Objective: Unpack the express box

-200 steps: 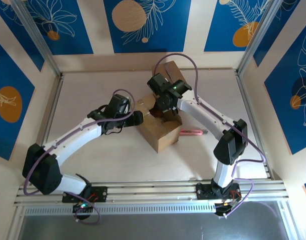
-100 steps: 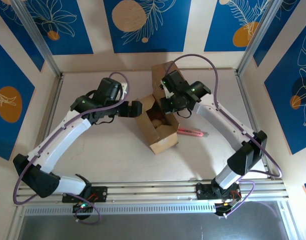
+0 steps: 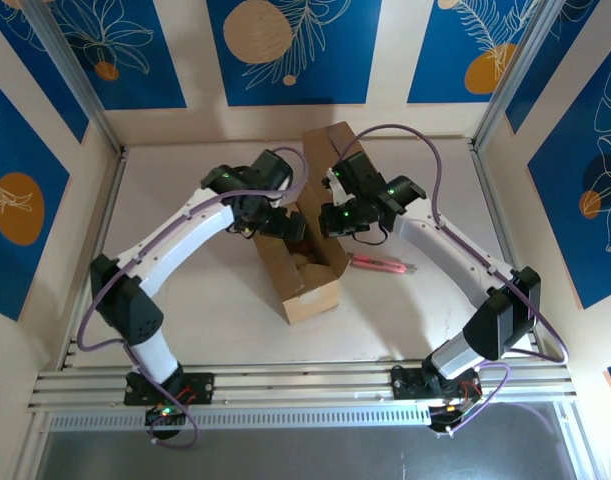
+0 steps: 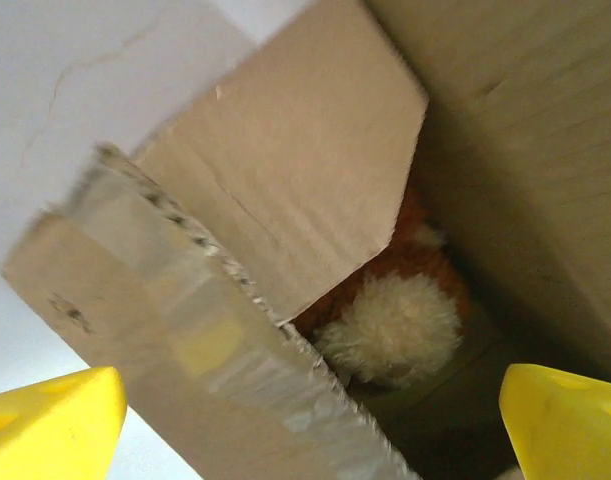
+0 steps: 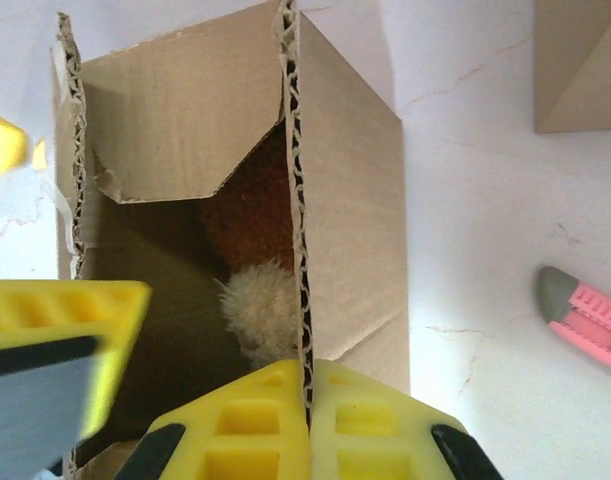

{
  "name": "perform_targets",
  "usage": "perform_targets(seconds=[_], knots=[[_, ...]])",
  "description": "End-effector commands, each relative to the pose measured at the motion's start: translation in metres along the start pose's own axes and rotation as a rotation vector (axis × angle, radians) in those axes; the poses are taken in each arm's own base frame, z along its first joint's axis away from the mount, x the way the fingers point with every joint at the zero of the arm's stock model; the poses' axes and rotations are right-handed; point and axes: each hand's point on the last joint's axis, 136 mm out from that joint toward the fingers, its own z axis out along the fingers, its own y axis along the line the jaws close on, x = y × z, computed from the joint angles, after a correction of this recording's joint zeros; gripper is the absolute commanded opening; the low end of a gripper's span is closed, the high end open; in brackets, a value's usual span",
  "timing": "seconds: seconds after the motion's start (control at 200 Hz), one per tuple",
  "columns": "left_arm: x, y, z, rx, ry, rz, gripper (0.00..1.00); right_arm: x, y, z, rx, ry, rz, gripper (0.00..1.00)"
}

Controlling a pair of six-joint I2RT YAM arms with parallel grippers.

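L gripper (image 3: pixel 283 224) has swung in over box (image 3: pixel 311 286), jaws wide w/ nothing held, R gripper (image 5: pixel 307 420) pinched shut on box wall, plush toy (image 4: pixel 390 326) inside.

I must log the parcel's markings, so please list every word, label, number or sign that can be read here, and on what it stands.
No text can be read in any view.
box: plain cardboard, no label or print in view.
knife: pink, with no legible mark.
wall panels: leaf and circle patterns, no words.
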Motion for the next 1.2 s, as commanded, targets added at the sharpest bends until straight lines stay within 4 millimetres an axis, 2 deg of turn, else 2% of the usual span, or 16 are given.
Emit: perform_targets(seconds=[0.0, 0.16, 0.32, 0.51, 0.585, 0.715, 0.825, 0.905, 0.98, 1.03, 1.111, 1.196], knots=[[0.016, 0.016, -0.006, -0.151, 0.064, 0.013, 0.96, -0.007, 0.015, -0.014, -0.080, -0.054, 0.017, 0.00], [0.029, 0.029, -0.025, -0.281, 0.084, 0.049, 0.93, -0.007, 0.010, -0.017, -0.085, -0.073, 0.039, 0.00], [0.042, 0.041, -0.048, -0.300, 0.058, 0.031, 0.80, -0.005, 0.000, -0.013, -0.090, -0.075, 0.080, 0.00], [0.067, 0.060, -0.061, -0.311, 0.023, -0.016, 0.71, 0.000, -0.009, -0.006, -0.111, -0.062, 0.129, 0.00], [0.076, 0.066, -0.060, -0.309, 0.005, -0.037, 0.68, 0.001, -0.012, -0.004, -0.110, -0.059, 0.139, 0.00], [0.091, 0.071, -0.043, -0.287, -0.009, -0.065, 0.63, 0.002, -0.013, -0.003, -0.118, -0.053, 0.148, 0.00], [0.099, 0.072, -0.027, -0.266, -0.024, -0.078, 0.51, 0.002, -0.014, -0.003, -0.122, -0.050, 0.155, 0.00], [0.095, 0.069, -0.024, -0.223, -0.077, -0.081, 0.46, 0.002, -0.012, -0.003, -0.136, -0.046, 0.154, 0.00], [0.082, 0.058, -0.034, -0.155, -0.153, -0.062, 0.47, 0.002, -0.010, -0.004, -0.144, -0.043, 0.151, 0.00], [0.068, 0.049, -0.048, -0.107, -0.215, -0.032, 0.52, 0.003, -0.009, -0.005, -0.149, -0.042, 0.148, 0.00], [0.042, 0.036, -0.074, -0.057, -0.315, 0.044, 0.70, 0.003, -0.008, -0.006, -0.156, -0.044, 0.142, 0.00], [0.014, 0.023, -0.101, -0.039, -0.410, 0.161, 0.78, 0.003, -0.007, -0.007, -0.161, -0.043, 0.139, 0.00]])
